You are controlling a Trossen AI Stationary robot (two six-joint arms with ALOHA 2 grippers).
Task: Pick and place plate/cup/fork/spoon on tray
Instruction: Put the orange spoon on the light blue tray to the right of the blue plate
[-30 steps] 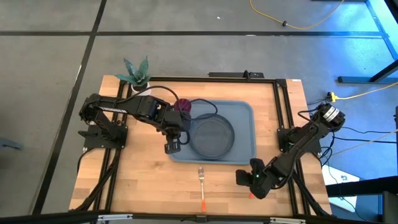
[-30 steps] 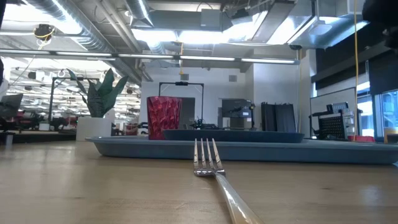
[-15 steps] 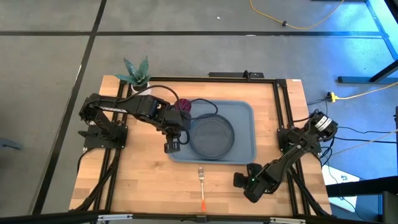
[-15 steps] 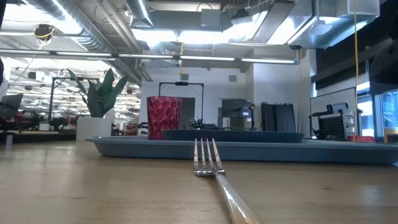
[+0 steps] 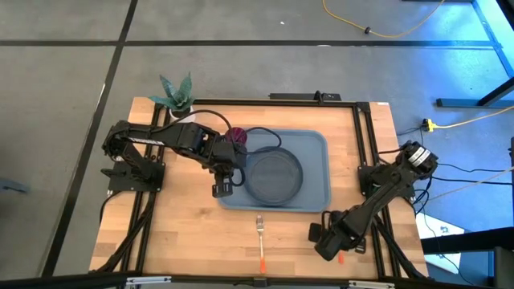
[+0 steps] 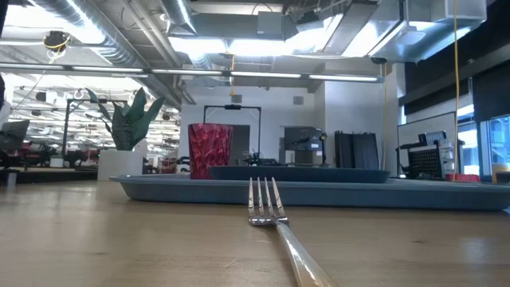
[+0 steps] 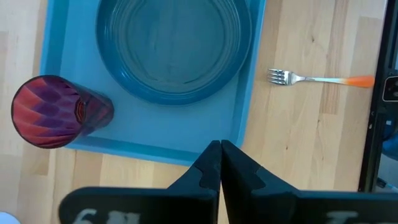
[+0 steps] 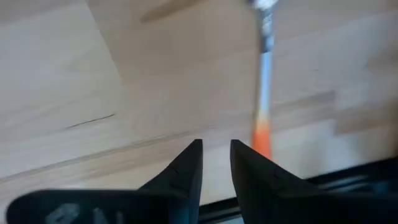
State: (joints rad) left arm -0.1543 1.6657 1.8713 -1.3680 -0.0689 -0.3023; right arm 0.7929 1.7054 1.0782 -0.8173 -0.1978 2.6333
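The slate-blue plate (image 5: 274,176) lies in the light-blue tray (image 5: 318,144). The maroon cup (image 5: 238,136) stands upright in the tray's far left corner. The fork (image 5: 260,241) lies on the table near the tray's near edge, tines toward the tray. The spoon shows as an orange handle tip (image 5: 340,258) beside my right gripper (image 5: 320,237), and its handle and stem (image 8: 263,93) lie flat on the wood. My right gripper (image 8: 216,152) hangs low over the table, slightly open and empty, with the spoon just beside one finger. My left gripper (image 7: 220,152) is shut and empty over the tray's near left corner.
A white pot with a green plant (image 5: 177,98) stands at the table's far left corner. Black frame rails (image 5: 363,136) run along the table's sides. Bare wood lies to the left of the fork and along the near edge (image 5: 185,241).
My right gripper has shifted a little toward the table's near edge, low over the wood, then slightly back toward the right. The spoon's orange handle tip now shows clear of it. My left gripper, the tray, plate, cup and fork have not moved.
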